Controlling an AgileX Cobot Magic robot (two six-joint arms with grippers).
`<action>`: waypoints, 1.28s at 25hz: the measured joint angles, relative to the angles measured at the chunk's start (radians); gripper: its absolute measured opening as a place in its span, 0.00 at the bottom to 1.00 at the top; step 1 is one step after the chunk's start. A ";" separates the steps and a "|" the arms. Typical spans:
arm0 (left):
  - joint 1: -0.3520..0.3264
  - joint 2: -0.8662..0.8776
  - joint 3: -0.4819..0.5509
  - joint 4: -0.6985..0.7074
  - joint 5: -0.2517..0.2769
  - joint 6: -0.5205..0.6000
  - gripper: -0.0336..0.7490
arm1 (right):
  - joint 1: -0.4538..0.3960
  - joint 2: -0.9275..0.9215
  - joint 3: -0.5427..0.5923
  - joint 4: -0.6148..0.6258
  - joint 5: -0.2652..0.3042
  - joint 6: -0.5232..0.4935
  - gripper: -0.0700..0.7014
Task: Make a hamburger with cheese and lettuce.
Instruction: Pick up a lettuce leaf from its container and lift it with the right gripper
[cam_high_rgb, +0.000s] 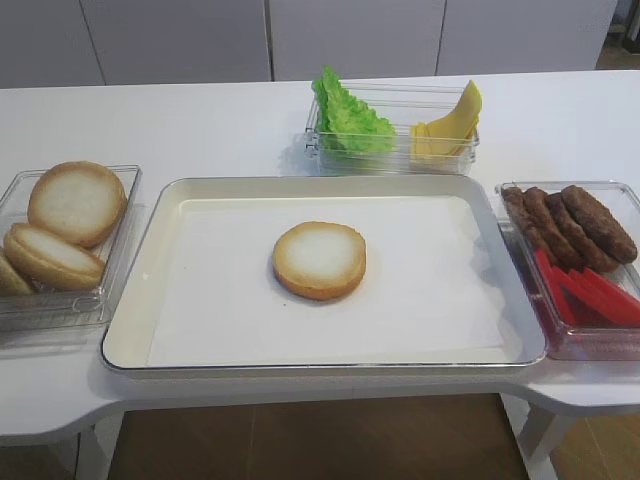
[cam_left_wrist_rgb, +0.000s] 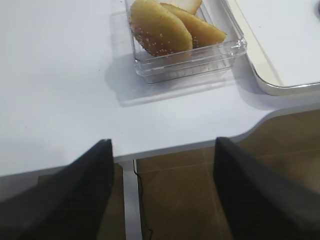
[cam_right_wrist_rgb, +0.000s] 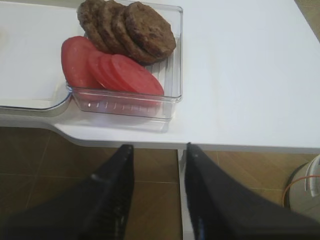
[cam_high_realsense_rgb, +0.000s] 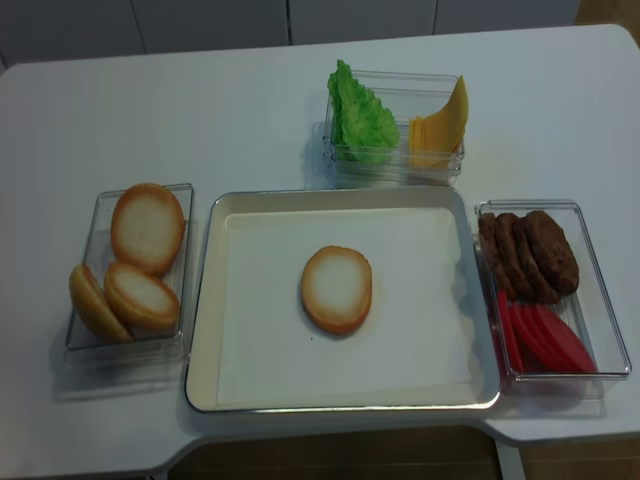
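Note:
The hamburger bun half (cam_high_rgb: 320, 260) (cam_high_realsense_rgb: 337, 288) lies cut face up in the middle of the white tray (cam_high_rgb: 135, 300) (cam_high_realsense_rgb: 215, 300). A bunch of green lettuce leaves (cam_high_rgb: 350, 118) (cam_high_realsense_rgb: 360, 115) and yellow cheese slices (cam_high_rgb: 447, 125) (cam_high_realsense_rgb: 437, 130) share a clear box at the back of the table. My left gripper (cam_left_wrist_rgb: 164, 142) is open and empty, hanging off the table's front edge over the floor, near the bun box. My right gripper (cam_right_wrist_rgb: 159, 147) is also open and empty, off the front edge below the tomato box. Neither gripper shows in the exterior views.
A clear box of bun halves (cam_high_rgb: 65, 235) (cam_left_wrist_rgb: 170, 30) sits left of the tray. Another clear box on the right holds brown meat patties (cam_high_rgb: 575, 225) (cam_right_wrist_rgb: 127, 27) and red tomato slices (cam_high_rgb: 590, 295) (cam_right_wrist_rgb: 107, 67). The tray's corner (cam_left_wrist_rgb: 280, 87) shows in the left wrist view.

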 joint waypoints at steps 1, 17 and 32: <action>0.000 0.000 0.000 0.000 0.000 0.000 0.64 | 0.000 0.000 0.000 0.000 0.000 0.000 0.45; 0.000 0.000 0.000 0.000 0.000 0.000 0.64 | 0.000 0.000 0.000 0.000 0.000 0.000 0.45; 0.000 0.000 0.000 0.000 0.000 0.000 0.64 | 0.000 0.000 0.000 0.000 0.000 0.000 0.45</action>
